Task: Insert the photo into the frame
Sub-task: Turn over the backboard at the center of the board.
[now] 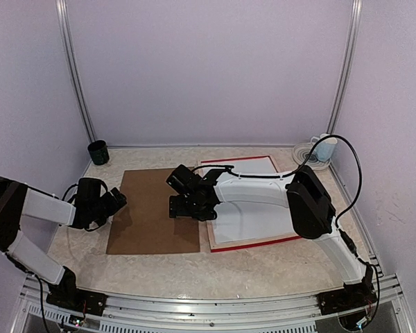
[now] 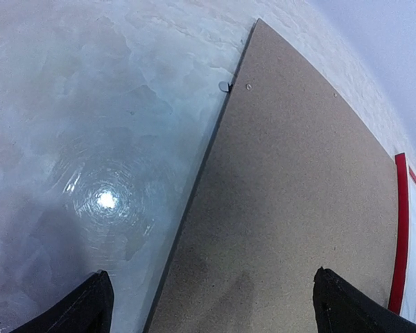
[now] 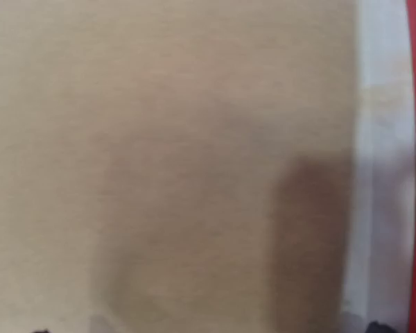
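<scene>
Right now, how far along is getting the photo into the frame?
Done: the red frame lies holding a white sheet, possibly the photo's back; I cannot tell. In hand: the right end effector sits low between brown board and frame; the left end effector hovers open over the board. Left: the board isn't on the frame.

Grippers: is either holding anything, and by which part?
Left gripper is open over the board, holding nothing. Right gripper, low by the frame: open, holding nothing.
</scene>
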Tool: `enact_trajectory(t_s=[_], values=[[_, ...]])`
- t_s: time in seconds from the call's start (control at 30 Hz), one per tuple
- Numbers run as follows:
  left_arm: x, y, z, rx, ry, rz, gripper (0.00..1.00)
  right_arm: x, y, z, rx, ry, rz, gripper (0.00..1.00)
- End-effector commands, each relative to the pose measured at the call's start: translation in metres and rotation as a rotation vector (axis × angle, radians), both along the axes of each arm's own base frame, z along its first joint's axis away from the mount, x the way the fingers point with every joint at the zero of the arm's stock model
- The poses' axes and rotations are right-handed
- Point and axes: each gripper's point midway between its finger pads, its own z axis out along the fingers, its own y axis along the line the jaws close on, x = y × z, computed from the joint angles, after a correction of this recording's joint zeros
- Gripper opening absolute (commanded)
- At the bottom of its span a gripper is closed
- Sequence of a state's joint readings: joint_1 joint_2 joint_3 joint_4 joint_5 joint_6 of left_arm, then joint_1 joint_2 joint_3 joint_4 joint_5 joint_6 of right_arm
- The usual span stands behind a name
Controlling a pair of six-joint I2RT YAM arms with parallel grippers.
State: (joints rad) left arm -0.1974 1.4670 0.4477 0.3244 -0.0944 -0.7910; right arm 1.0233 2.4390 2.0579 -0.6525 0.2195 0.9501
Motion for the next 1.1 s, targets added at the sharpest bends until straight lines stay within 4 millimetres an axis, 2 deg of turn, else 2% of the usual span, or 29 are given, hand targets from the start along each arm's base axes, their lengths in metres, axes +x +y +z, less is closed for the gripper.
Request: enact_trajectory(t_s=[0.0, 0.07, 0.2, 0.47, 0.8, 1.07], values=[[-0.004, 0.005, -0.001, 0.002, 0.005, 0.019, 0.99, 0.005, -0.033, -0.018, -0.086, 0.026, -0.074, 0.99], [-0.004, 0.003, -0.002, -0.001, 0.005, 0.014, 0.99, 0.006, -0.031, -0.019, -0.070, 0.033, -0.065, 0.99], [-0.002, 0.000, -0.005, -0.009, 0.014, -0.003, 0.99, 0.003, -0.014, -0.024, -0.009, 0.068, -0.009, 0.99], [0.000, -0.009, -0.017, -0.016, 0.050, -0.041, 0.99, 0.006, 0.004, -0.018, 0.075, 0.087, 0.031, 0.99], [0.002, -0.018, -0.026, -0.039, 0.073, -0.078, 0.99, 0.011, 0.013, 0.001, 0.177, 0.063, 0.072, 0.99], [0.001, -0.026, -0.032, -0.069, 0.087, -0.107, 0.99, 0.014, 0.017, 0.024, 0.245, 0.012, 0.106, 0.99]])
